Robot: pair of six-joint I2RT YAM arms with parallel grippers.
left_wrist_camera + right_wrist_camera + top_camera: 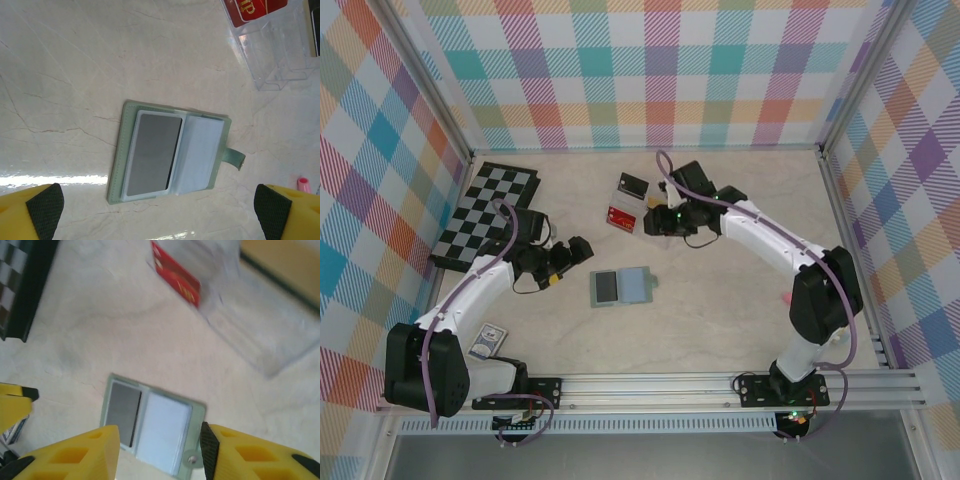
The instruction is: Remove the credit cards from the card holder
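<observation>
At the bottom of the overhead view a ribbed aluminium rail (pixel 720 385) is seen, with both arm bases bolted to it, and a small flat blue-patterned piece (pixel 487 340) lies just beside the left base on the pale, marble-veined table (pixel 720 330). Above it, near the middle of the frame, the card holder (pixel 621 287) is laid open and flat: a grey-green rectangle with stitched edges, a pale blue lining (pixel 200 155) and a short strap tab (pixel 234 157) at one side. A smooth grey card (pixel 152 152) is seated in one of its slots; the other half shows only lining. The left gripper (pixel 158 197) is held over the holder with its yellow, black-padded fingers (pixel 45 210) spread to the frame's lower corners, nothing between them. The right gripper (pixel 159 435) is held just beyond the holder, its jaws parted and empty. Beyond the holder, towards the upper middle of the overhead view, a clear plastic tray (pixel 642 222) with glossy angular walls is found, partly covered by the right wrist; a red card (pixel 620 213) with gold lettering rests in it. A yellow-orange flat surface with a dark edge (pixel 285 265) is seen at the upper right of the right wrist view, too blurred to identify. At the upper left, well apart from the holder, a black-and-white checkerboard (pixel 485 210) is laid flat, its lower corner crossed by the left arm. Plaid fabric-patterned walls (pixel 640 70) close the far side.
</observation>
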